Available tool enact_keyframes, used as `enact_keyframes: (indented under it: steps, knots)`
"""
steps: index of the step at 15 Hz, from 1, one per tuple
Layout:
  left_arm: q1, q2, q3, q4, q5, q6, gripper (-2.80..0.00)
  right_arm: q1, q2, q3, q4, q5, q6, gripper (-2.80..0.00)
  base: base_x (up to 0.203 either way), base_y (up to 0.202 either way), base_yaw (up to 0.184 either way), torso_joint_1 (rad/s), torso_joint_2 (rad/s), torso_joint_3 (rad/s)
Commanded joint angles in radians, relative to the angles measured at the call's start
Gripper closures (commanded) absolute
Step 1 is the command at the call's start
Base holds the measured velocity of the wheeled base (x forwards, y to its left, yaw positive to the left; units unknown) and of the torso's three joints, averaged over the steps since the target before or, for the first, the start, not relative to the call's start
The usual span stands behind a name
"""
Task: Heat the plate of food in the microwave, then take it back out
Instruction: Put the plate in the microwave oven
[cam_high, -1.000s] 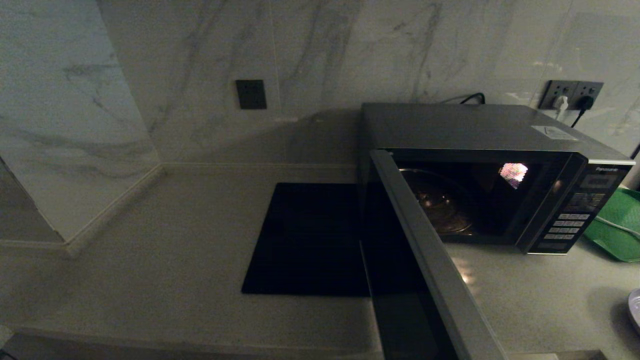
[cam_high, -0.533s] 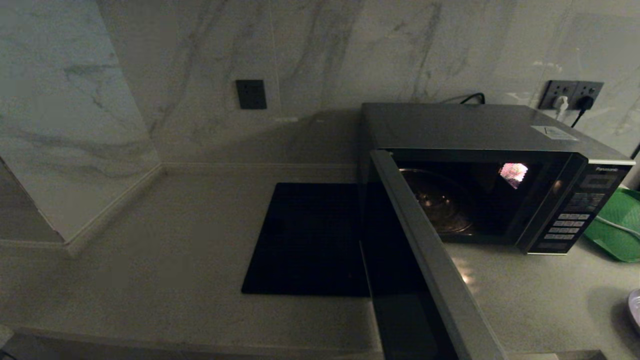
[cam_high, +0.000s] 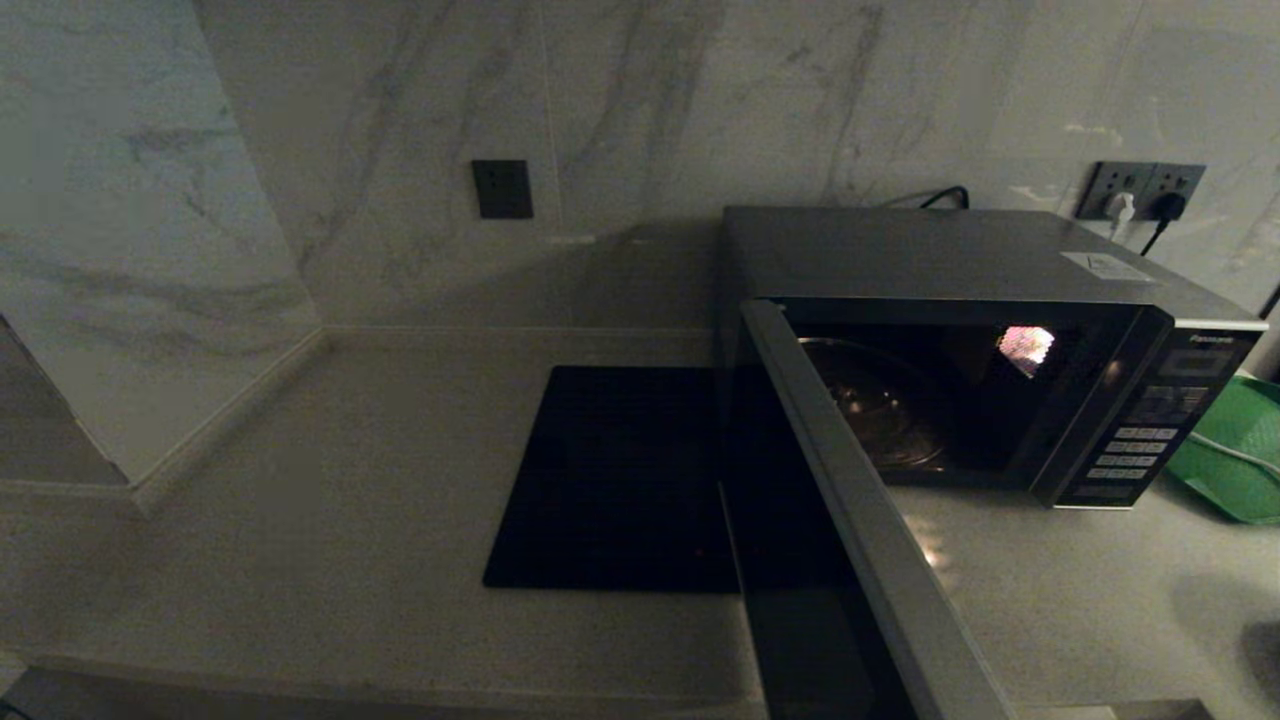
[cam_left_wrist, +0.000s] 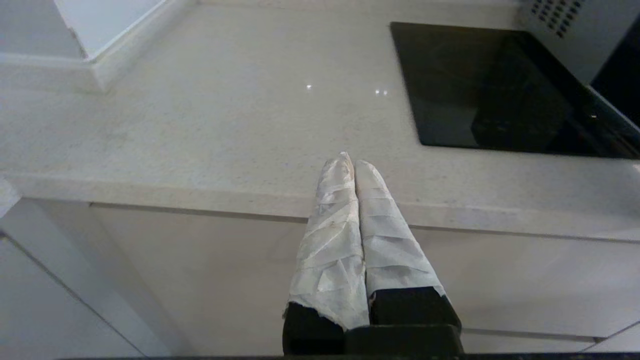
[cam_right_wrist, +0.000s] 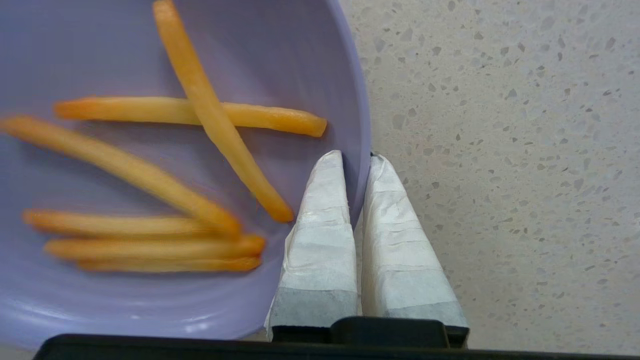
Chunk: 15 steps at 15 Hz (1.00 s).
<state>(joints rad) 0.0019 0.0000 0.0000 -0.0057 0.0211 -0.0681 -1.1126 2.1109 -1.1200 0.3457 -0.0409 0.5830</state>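
The microwave is a large silver-grey box that stands on the desk against the wall, with the button panel on its right-hand side. Its dark glass door is swung wide open, and the lit cavity shows a round glass turntable with nothing on it. The plate of food is a pale lilac shallow plate with several orange-yellow fries; the fingers of the right gripper pinch its rim, one inside and one outside.

We see the speckled countertop beneath our right pincer, microwave, black slab, green tray resting on it
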Motion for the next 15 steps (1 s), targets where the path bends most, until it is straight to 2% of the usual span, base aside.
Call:
enact_keyframes:
  steps: [1, 6, 15]
  knots:
    - [0.000, 0.000, 0.000, 0.000, 0.001, -0.001, 0.00, 0.000, 0.001, -0.001, 0.004, -0.001, 0.003, 0.00, 0.000, 0.000, 0.000, 0.000, 0.00, 0.000]
    - [0.001, 0.000, 0.000, 0.000, 0.000, -0.001, 0.00, 0.000, -0.012, -0.001, 0.004, -0.002, 0.003, 0.00, 0.000, 0.000, 0.000, 0.000, 0.00, 0.000]
    - [0.001, 0.000, 0.000, 0.000, 0.002, -0.001, 0.00, 0.000, -0.151, 0.041, 0.009, 0.002, 0.002, 0.00, 0.000, 0.000, 0.000, 0.000, 0.00, 0.000]
